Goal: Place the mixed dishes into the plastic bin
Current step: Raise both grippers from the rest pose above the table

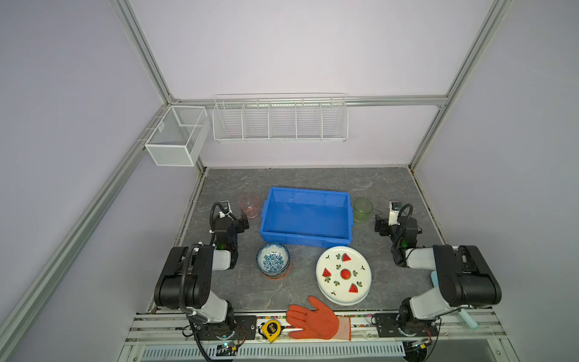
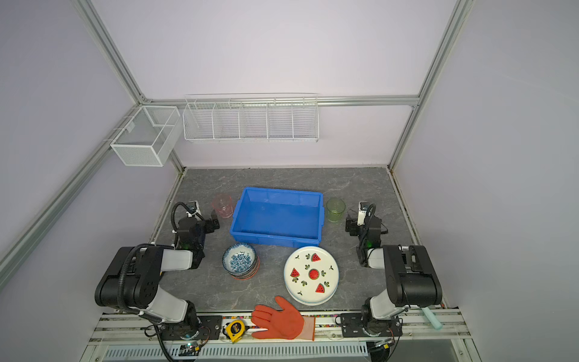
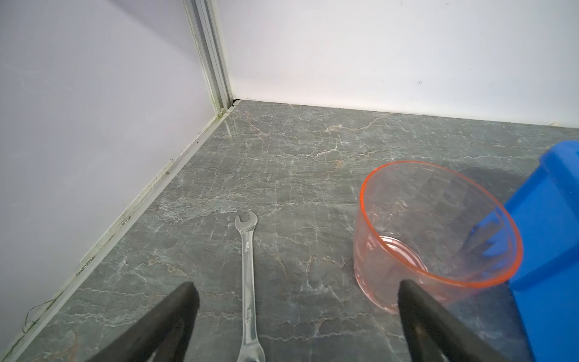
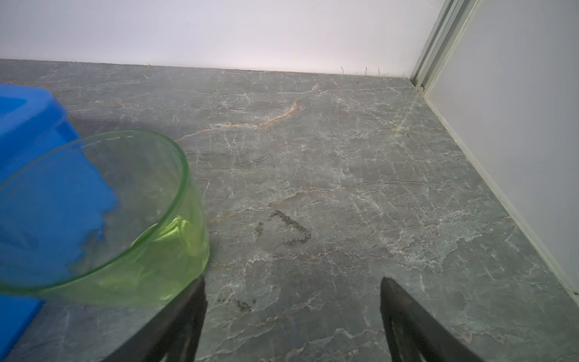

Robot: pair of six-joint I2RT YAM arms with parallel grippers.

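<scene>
The empty blue plastic bin (image 1: 308,190) (image 2: 282,190) sits mid-table. Beside its left wall stands a pink cup (image 1: 249,205) (image 3: 435,232), and beside its right wall a green cup (image 1: 363,209) (image 4: 125,219). In front of the bin, a blue-patterned bowl (image 1: 273,260) tops a small stack, and a watermelon plate (image 1: 343,274) tops a stack of plates. My left gripper (image 1: 244,223) (image 3: 296,285) is open and empty, just short of the pink cup. My right gripper (image 1: 380,227) (image 4: 293,282) is open and empty, one finger next to the green cup.
A steel wrench (image 3: 248,275) lies on the table between the left fingers. An orange glove (image 1: 313,319) and a yellow tape measure (image 1: 271,329) rest on the front rail. White wire baskets (image 1: 280,120) (image 1: 177,134) hang on the walls.
</scene>
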